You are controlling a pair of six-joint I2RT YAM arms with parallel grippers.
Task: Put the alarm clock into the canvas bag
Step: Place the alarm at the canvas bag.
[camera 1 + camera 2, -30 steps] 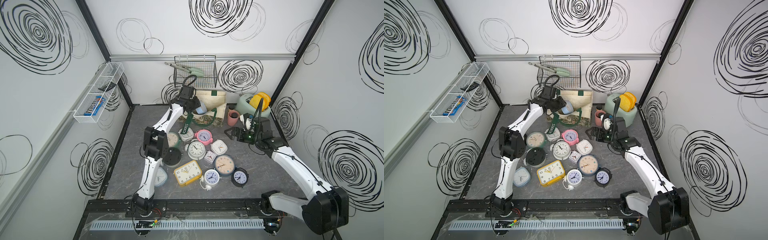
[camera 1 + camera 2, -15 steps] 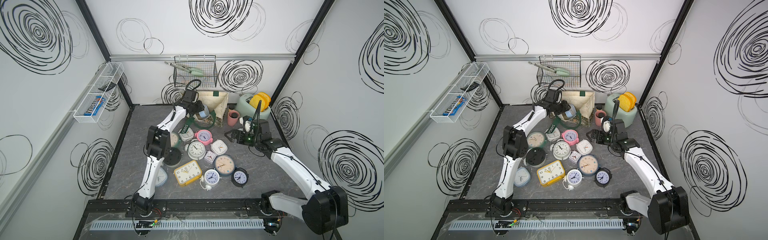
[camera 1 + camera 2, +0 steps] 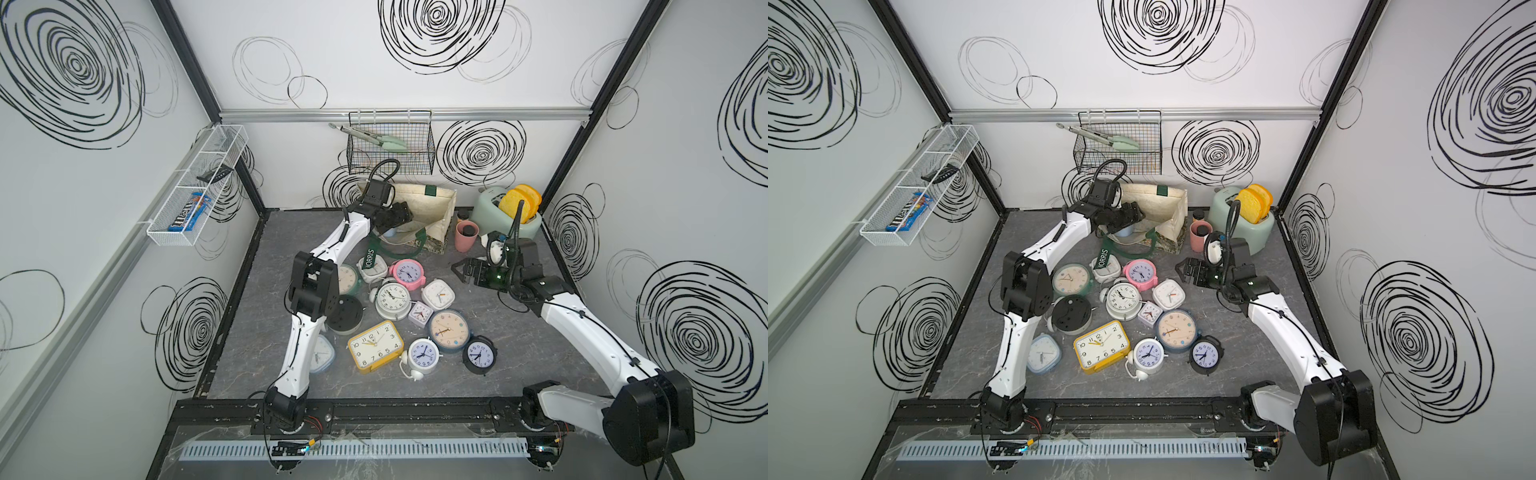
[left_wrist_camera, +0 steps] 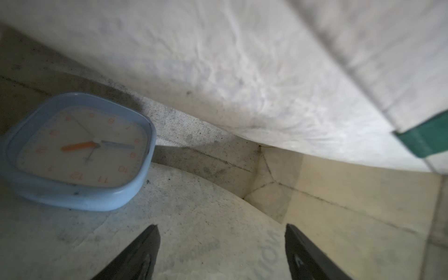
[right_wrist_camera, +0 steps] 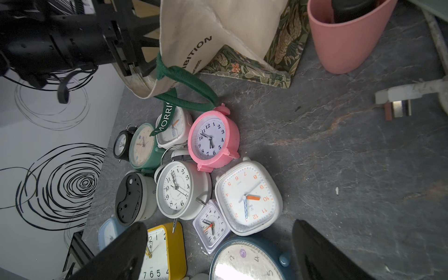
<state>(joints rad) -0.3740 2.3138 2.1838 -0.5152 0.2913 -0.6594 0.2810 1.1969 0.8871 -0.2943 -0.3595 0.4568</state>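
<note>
**Blue clock lies in the bag, clear of the spread left pincer**

The alarm clock (image 4: 80,150), pale blue and squarish with an orange hour hand, lies face up on the cloth inside the canvas bag (image 3: 428,208). The left pincer (image 4: 221,226) is inside the bag as well, its fingers spread wide with nothing between them. The clock sits ahead of the fingertips and off to one side, apart from both. It is nearly as wide as it is tall, so it has no long axis to reckon with. I judge the next move to be drawing the left arm out of the mouth. That turns on staying clear of the clock and of the green handle (image 5: 186,80) draped just beside the pincer.

The left arm is much the nearer. The right pincer (image 5: 219,224), also spread and empty, hangs over the worktop (image 3: 540,361), well apart from the bag.

Count: one bag, with one clock in it. A top view shows twelve more on the worktop:
- green clock (image 3: 345,279)
- strap-covered white clock (image 3: 376,272)
- pink clock (image 3: 409,272)
- white bell clock (image 3: 392,297)
- white square clock (image 3: 438,295)
- lilac clock (image 3: 420,311)
- navy clock (image 3: 449,330)
- black clock (image 3: 480,355)
- small bell clock (image 3: 422,355)
- yellow clock (image 3: 376,345)
- face-down clock (image 3: 343,316)
- light blue clock (image 3: 324,354)

The right wrist view adds a thirteenth, a tiny black clock (image 5: 122,144) behind the green one. There is also one pink cup (image 3: 465,237) and one toaster (image 3: 488,203) holding two slices (image 3: 519,201).
</note>
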